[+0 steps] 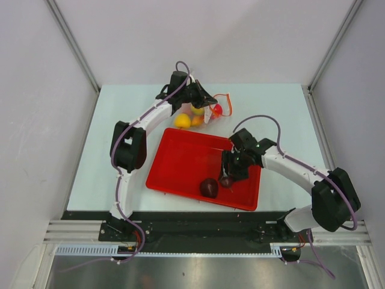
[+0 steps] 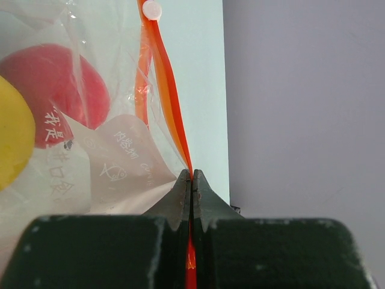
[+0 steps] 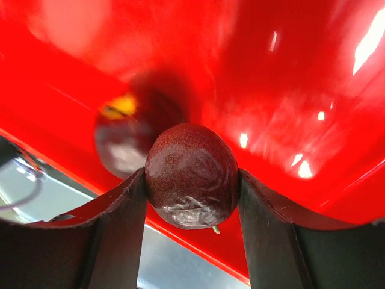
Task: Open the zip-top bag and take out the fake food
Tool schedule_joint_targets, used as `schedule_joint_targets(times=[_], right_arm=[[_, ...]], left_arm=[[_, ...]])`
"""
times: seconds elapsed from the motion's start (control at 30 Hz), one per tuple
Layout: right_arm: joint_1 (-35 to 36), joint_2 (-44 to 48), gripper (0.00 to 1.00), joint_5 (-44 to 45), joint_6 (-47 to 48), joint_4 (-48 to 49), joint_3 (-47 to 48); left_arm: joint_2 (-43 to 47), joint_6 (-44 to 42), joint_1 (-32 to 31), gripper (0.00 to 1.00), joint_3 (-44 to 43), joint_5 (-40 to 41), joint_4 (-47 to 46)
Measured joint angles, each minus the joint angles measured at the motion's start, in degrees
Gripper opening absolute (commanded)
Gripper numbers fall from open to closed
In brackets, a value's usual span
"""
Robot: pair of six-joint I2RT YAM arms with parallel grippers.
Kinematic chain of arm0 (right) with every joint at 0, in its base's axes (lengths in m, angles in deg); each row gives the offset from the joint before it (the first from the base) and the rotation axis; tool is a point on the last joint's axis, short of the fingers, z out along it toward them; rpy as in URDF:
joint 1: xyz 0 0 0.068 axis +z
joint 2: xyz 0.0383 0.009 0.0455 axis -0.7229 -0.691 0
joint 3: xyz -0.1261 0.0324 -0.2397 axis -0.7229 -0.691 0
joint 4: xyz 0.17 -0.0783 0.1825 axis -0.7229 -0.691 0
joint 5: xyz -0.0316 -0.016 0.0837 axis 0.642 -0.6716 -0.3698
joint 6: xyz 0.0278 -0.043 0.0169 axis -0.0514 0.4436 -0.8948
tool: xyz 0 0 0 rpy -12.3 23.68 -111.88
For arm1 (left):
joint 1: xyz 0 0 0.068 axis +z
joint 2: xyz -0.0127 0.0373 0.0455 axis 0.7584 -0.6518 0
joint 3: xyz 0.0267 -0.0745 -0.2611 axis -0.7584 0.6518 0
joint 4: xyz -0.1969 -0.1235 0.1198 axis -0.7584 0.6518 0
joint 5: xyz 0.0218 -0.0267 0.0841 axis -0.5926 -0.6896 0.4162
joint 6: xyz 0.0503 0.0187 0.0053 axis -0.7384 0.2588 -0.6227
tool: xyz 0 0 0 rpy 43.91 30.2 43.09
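Note:
The clear zip-top bag (image 1: 201, 113) lies at the back of the table and holds fake food: a yellow fruit (image 1: 182, 120), an orange one (image 1: 197, 120) and a red one (image 1: 216, 109). My left gripper (image 1: 207, 102) is shut on the bag's orange-red zip strip (image 2: 180, 135). In the left wrist view the jaws are closed (image 2: 191, 177), with the red fruit (image 2: 66, 99) and the yellow fruit (image 2: 12, 138) behind the plastic. My right gripper (image 1: 227, 179) is shut on a dark maroon fruit (image 3: 191, 174) just over the red tray (image 1: 180, 156). A second maroon fruit (image 1: 209, 187) lies in the tray.
The tray's near rim (image 3: 198, 253) runs under my right fingers, with the metal front strip (image 1: 198, 265) beyond it. Grey walls enclose the pale table (image 1: 120, 120) on three sides. The bag lies just behind the tray's back edge.

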Motion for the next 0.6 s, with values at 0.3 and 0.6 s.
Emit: schedule_joint_targets(times=[0.3,0.6], right_arm=[[4.8,4.5,0.80,4.0,-4.4,-0.8,-8.0],[1.6,8.4,0.92,3.0,-5.3,0.2,-9.5]], left_arm=[[0.0,0.0,0.0,0.00,0.0,-0.3,0.0],[0.0,0.0,0.0,0.00,-0.7,-0.4,0.7]])
